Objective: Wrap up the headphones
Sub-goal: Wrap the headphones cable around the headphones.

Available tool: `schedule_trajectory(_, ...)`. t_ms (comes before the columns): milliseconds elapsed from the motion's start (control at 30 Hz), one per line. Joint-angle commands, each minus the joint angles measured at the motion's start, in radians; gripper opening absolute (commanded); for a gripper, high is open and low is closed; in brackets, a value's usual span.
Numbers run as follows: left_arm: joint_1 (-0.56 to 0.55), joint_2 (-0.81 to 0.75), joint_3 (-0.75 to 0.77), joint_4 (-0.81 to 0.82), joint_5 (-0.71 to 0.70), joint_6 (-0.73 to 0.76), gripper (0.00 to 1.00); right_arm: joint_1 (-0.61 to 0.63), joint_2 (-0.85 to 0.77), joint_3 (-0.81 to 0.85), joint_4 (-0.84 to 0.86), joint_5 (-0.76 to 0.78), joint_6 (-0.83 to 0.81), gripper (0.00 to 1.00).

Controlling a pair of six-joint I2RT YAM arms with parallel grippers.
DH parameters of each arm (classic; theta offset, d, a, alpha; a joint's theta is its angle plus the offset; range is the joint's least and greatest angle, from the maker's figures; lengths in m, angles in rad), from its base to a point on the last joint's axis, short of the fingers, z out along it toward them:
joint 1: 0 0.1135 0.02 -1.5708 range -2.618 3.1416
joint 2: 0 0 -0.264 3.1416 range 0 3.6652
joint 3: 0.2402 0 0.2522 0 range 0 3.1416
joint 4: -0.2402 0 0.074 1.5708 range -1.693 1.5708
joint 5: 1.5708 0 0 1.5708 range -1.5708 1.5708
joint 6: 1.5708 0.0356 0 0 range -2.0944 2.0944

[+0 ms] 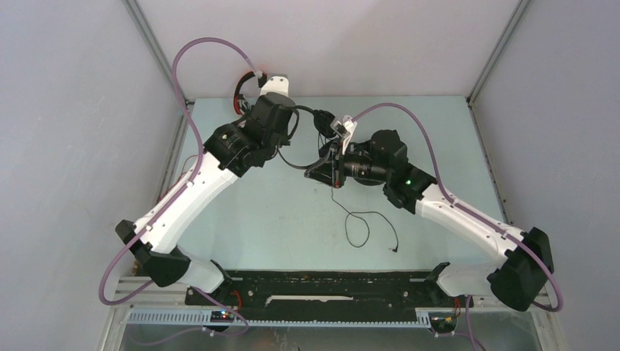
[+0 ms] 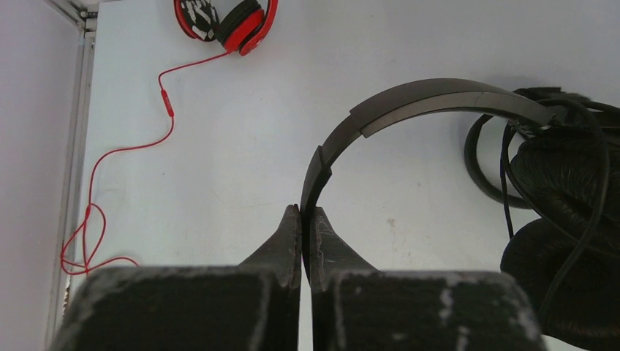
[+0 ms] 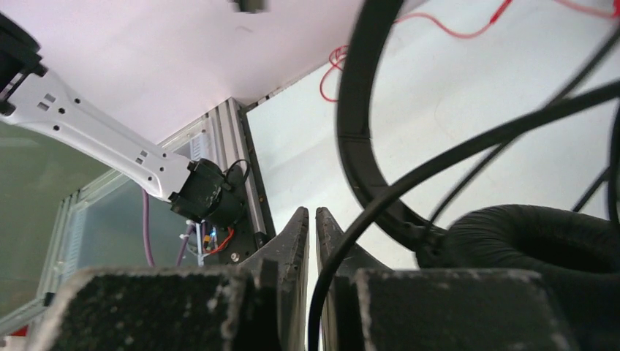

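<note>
Red headset [image 2: 248, 22] far back; black cable [image 3: 468, 151] in right pincer [image 3: 311, 210].

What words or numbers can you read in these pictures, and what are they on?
No text can be read anywhere.
On the red headphones: white marks on a black part, too blurred to read.
On the black headphones: no lettering shows.
On the left arm and right arm: small marks on the black joints, too blurred to read.
</note>
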Motion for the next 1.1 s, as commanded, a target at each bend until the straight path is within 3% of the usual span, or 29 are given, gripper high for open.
schedule_trajectory(0, 0.008, -0.071, 0.012, 0.122, 0.005, -0.052, 0.00, 0.046, -0.065, -0.030, 0.100, 0.043, -0.114, 0.09)
schedule_trajectory(167, 0.008, -0.094, -0.029, 0.179, 0.044, -0.113, 0.00, 0.089, -0.049, -0.043, 0.144, 0.179, -0.181, 0.04)
schedule_trajectory(400, 0.008, -0.098, -0.062, 0.209, 0.071, -0.120, 0.00, 0.116, -0.041, -0.041, 0.120, 0.187, -0.278, 0.09)
schedule_trajectory(600, 0.007, -0.109, -0.146, 0.277, 0.107, -0.141, 0.00, 0.117, -0.012, -0.095, 0.182, 0.235, -0.430, 0.05)
schedule_trajectory(933, 0.063, -0.099, -0.156, 0.282, 0.187, -0.208, 0.00, 0.125, -0.006, -0.137, 0.204, 0.168, -0.460, 0.03)
schedule_trajectory(1067, 0.080, -0.139, -0.169, 0.301, 0.202, -0.195, 0.00, 0.120, -0.050, -0.212, 0.247, 0.195, -0.493, 0.08)
